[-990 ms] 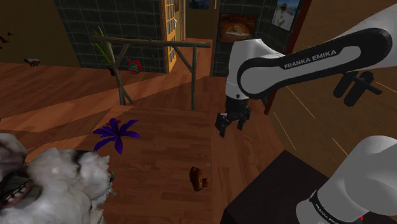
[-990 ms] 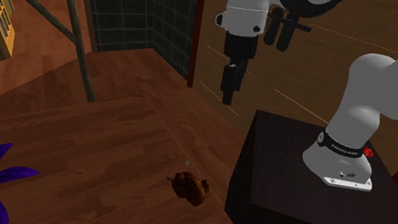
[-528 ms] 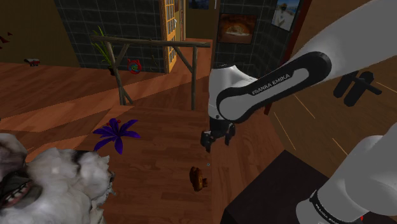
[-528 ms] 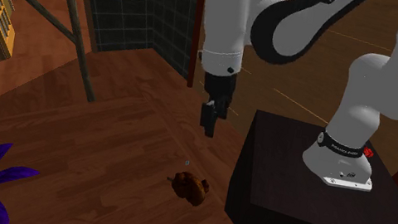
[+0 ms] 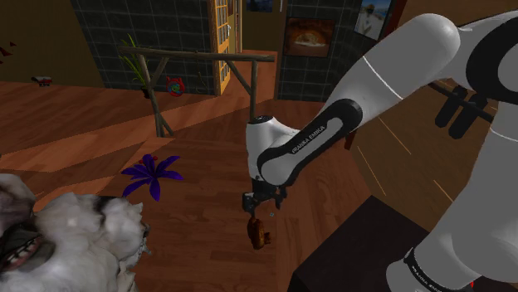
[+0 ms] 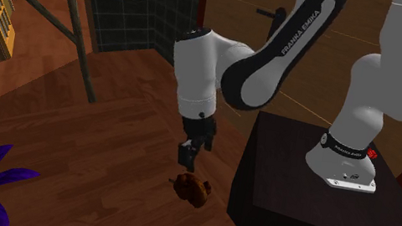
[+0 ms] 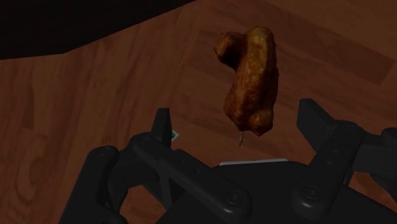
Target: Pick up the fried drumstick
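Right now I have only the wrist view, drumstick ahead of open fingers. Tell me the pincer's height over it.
Observer: In the second exterior view the pincer hangs just above the drumstick, not touching.
Operator: Report what stands beside it.
Observer: The stand, a dark box, sits close on that view's right.
Operator: Now the other side.
Observer: In the shoulder view a purple flower sits well off on that view's left.
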